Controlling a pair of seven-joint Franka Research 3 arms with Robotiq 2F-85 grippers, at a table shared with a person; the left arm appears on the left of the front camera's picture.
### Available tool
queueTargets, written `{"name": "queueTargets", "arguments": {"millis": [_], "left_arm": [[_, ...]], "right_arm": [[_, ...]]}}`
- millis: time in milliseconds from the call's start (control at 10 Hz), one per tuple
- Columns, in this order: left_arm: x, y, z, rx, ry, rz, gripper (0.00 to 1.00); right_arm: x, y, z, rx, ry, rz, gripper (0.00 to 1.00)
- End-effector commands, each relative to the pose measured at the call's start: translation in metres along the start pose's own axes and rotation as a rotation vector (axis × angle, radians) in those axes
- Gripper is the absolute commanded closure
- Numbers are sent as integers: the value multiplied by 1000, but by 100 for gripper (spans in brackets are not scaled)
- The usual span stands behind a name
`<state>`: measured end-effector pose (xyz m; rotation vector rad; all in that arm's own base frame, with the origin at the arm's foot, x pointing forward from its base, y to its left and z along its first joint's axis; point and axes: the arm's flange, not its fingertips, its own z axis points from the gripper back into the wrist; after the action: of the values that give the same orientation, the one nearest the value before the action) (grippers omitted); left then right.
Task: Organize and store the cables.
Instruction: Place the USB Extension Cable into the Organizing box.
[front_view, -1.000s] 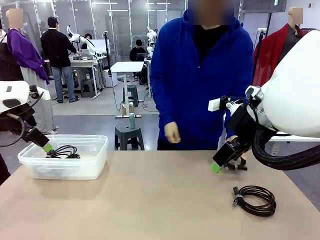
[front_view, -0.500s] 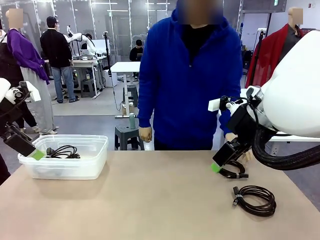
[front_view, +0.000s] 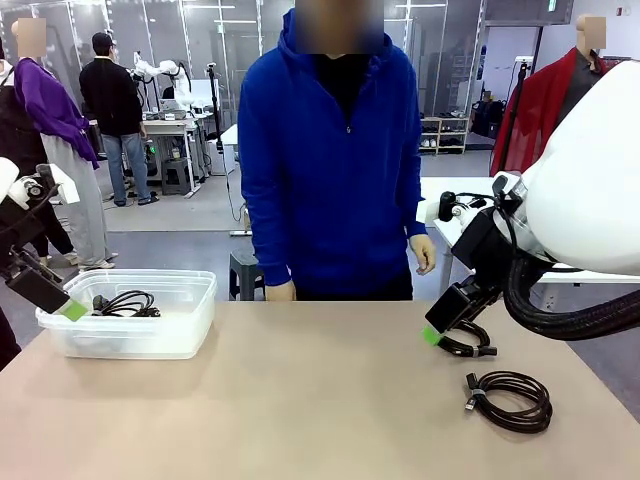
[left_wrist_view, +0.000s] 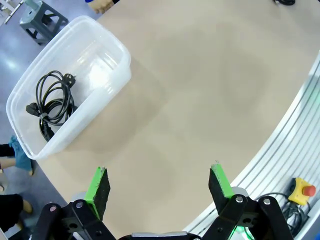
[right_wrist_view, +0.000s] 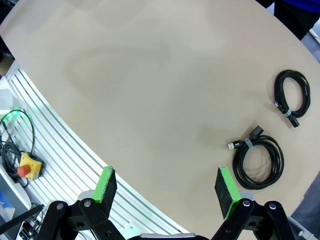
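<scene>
Cables (right_wrist_view: 248, 144): thin black cords, round coils, banded.

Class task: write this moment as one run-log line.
left fingers: open, near bin | right fingers: open, above table | bin: one cable | table: two cables | person: standing

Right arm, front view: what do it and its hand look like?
The right arm is a bulky, rounded white shell with a thick black ribbed hose looping beneath. Its hand is black and boxy, with bright green pads on two fingers.
</scene>
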<state>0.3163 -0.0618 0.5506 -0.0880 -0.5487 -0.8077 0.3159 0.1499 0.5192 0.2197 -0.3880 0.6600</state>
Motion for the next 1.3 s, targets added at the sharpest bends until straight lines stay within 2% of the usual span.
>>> {"name": "queueTargets", "arguments": {"millis": [0,900,1000,1200], "left_arm": [[1,-3,1,5,0,-7,0],[1,-3,1,5,0,-7,0],[1,-3,1,5,0,-7,0],[1,-3,1,5,0,-7,0]], "right_arm": [[0,-1,-1,-1,-3,-3,0],[0,0,0,0,0,0,0],[1,-5,-3,-20,17,-68,0],[1,-21,-21,-147,51,-247,0]]}}
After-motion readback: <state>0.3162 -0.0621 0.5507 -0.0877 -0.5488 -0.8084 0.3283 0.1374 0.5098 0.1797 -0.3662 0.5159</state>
